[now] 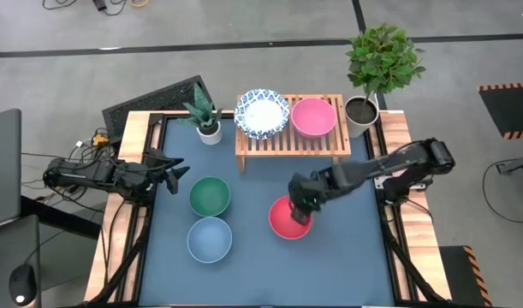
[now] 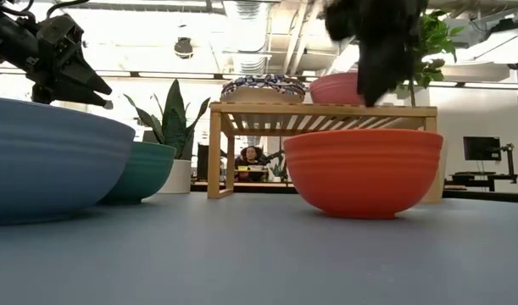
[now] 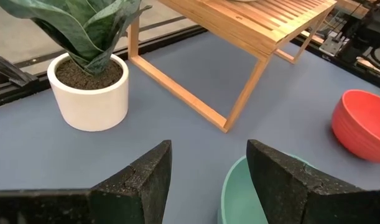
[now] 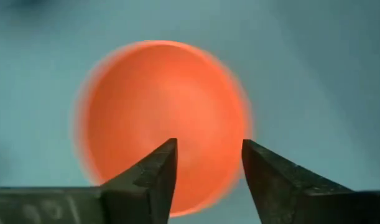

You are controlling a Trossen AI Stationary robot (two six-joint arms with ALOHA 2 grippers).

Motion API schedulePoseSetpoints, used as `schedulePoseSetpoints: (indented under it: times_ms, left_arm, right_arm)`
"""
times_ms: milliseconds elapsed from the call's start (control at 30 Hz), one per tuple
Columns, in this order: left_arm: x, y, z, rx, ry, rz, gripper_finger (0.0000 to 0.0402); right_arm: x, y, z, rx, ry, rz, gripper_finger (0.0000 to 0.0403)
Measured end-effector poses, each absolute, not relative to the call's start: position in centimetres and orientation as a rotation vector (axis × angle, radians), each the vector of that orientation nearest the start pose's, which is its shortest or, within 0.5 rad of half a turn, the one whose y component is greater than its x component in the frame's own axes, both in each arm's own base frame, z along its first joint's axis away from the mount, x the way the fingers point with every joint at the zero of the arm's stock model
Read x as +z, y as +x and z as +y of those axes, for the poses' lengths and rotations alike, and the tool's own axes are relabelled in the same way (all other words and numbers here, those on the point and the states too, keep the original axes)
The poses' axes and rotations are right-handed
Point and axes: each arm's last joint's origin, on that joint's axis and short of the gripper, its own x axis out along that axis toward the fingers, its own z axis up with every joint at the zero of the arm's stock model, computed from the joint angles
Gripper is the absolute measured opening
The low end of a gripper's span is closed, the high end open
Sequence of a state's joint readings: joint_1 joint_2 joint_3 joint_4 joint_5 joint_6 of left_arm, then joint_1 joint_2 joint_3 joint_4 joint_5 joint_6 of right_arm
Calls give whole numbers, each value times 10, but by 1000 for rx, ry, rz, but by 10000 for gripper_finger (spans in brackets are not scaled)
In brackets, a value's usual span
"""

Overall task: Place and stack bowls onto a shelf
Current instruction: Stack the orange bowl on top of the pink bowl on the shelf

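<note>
A red bowl [image 1: 288, 220] [image 2: 362, 169] stands upright on its base on the blue table, right of centre. My right gripper [image 1: 301, 205] [image 4: 207, 146] hovers just above its far rim, pointing steeply down, open and clear of it. On the wooden shelf [image 1: 291, 144] [image 2: 326, 110] at the far edge sit a white blue-patterned bowl [image 1: 262, 113] and a pink bowl [image 1: 313, 116] side by side. A green bowl [image 1: 210, 196] and a light blue bowl [image 1: 210, 239] rest on the table at the left. My left gripper [image 1: 180, 174] [image 3: 208, 146] waits open at the left edge.
A snake plant in a white pot [image 1: 205, 120] stands left of the shelf, and a leafy plant in a pot [image 1: 362, 111] stands at its right end. The table's wooden rim [image 1: 398, 214] borders the blue surface. Bare table lies along the near edge.
</note>
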State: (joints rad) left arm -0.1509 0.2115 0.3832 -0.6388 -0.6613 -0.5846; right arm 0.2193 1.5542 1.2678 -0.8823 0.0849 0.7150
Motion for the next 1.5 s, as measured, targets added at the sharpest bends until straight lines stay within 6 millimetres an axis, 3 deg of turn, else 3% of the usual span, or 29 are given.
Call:
schedulePoseSetpoints:
  times_ms: [167, 367, 600, 767, 900, 1067, 1300, 1500]
  left_arm:
    - [219, 76, 6, 608, -378, 272, 193]
    - [219, 76, 6, 608, -379, 272, 193]
    - [219, 76, 6, 608, -380, 271, 193]
    - [219, 76, 6, 608, -380, 271, 193]
    - [219, 76, 6, 609, -382, 270, 193]
    - [219, 76, 7, 613, -382, 268, 193]
    - [219, 76, 7, 613, -379, 269, 193]
    - [219, 76, 7, 613, -379, 269, 193]
  right_arm:
    - [270, 306, 108, -29, 288, 1015, 218]
    - [239, 314, 144, 74, 153, 1059, 219]
    - [196, 324, 149, 15, 126, 1211, 219]
    - [189, 324, 143, -34, 137, 1264, 212]
    - [197, 323, 140, -30, 148, 1242, 156]
    - [207, 319, 138, -30, 151, 1229, 34]
    - [222, 319, 140, -10, 167, 1185, 28]
    - [288, 322, 148, 67, 87, 1016, 28]
